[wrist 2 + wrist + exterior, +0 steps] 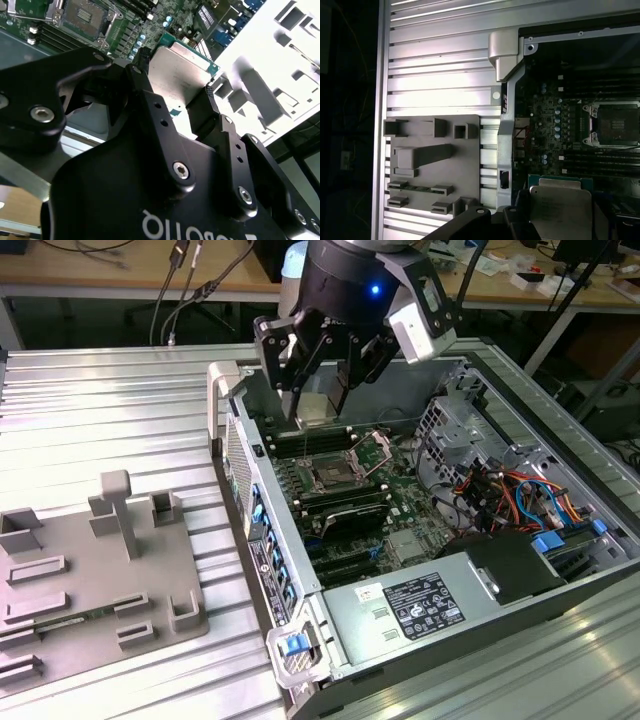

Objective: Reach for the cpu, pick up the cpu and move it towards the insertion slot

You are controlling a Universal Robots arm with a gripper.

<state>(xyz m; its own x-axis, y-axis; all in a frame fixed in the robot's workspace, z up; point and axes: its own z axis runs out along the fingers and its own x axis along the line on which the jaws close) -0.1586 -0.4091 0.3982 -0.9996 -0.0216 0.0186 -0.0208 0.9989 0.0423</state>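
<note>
Cpu point(182, 70) pinched in hand point(318, 400), aloft over open computer case point(560, 570).
Hand's black fingers point(207, 107) press on opposite edges of the chip, metal top plate showing in both wrist views; it hangs above the motherboard, near but apart from the insertion slot point(330, 477) (dark centre uncovered). Grey tray point(95, 570) lies on the ribbed worktop point(110, 410), well apart.

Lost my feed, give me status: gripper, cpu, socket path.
Gripper shut on cpu, held above the open case. Insertion slot below, open, not reached. Nothing seen between them.
</note>
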